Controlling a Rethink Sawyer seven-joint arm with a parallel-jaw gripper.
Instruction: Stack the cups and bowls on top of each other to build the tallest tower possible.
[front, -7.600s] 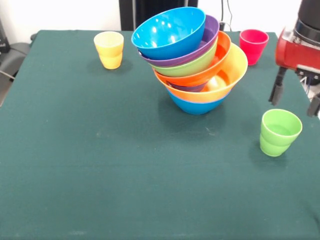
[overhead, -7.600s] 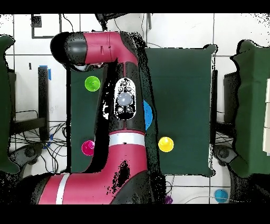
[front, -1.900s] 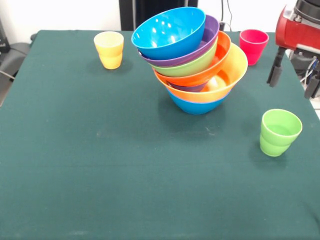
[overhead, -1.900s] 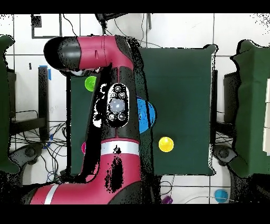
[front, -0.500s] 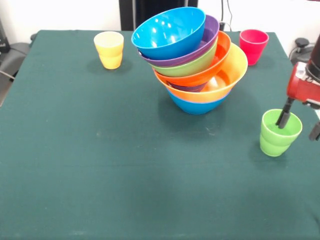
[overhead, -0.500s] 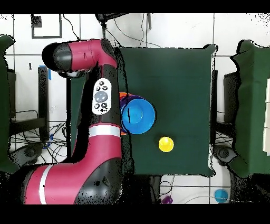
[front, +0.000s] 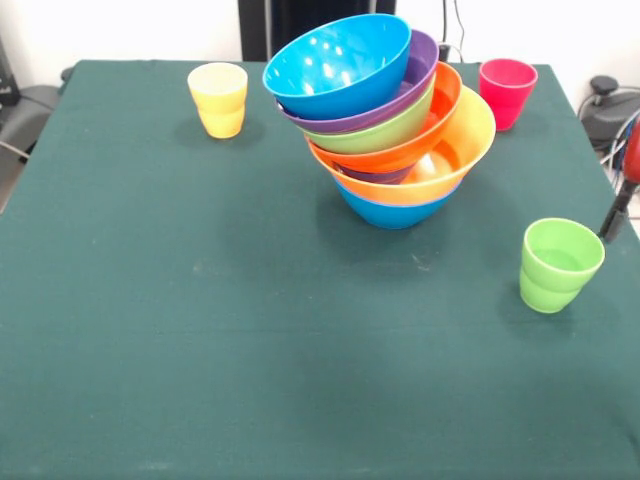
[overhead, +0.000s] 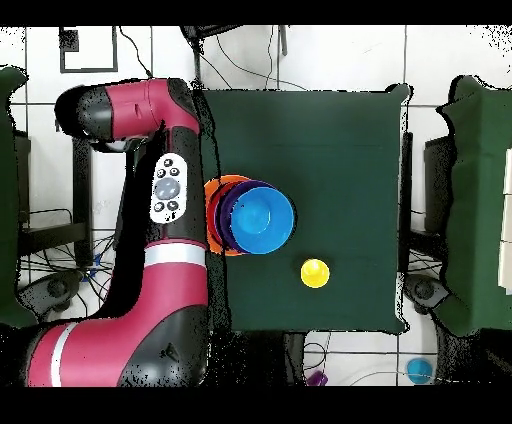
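Overhead view: big red arm (overhead: 165, 200) now swung out over the left edge of the table (overhead: 340, 140), further off the tower (overhead: 255, 218) than half a second ago. Covers the table's left strip, so no sight of two cups there; only the yellow cup (overhead: 315, 272) visible, just beside the tower.

Front view, all three cups in sight. Tower (front: 390, 130) unchanged across all frames: blue bowl (front: 390, 212) lowest, then yellow-orange (front: 470, 140), purple, orange-red (front: 445, 95), lime green (front: 400, 130), purple (front: 425, 55), blue bowl on top (front: 335, 65). Leans toward picture left, top bowl tipped. Stands far-centre on the table.

Cups all loose, upright, well apart from each other: green cup (front: 560, 265) near right, yellow cup (front: 218, 98) far left, red-pink cup (front: 507, 92) far right.

Claw (front: 616, 220): half a second ago in the air, seen against the green cup's mouth; now off at the picture's right edge, just beside the cup and not touching it. Only a dark sliver showing, so cannot tell whether spread or closed. Holds nothing visible.

Meaning for the task, as a judgement: pick missed or abandoned, green cup not lifted, no height gained. Needs a fresh approach on that cup, then a careful drop into the tilted top bowl; risks sliding the lean further.
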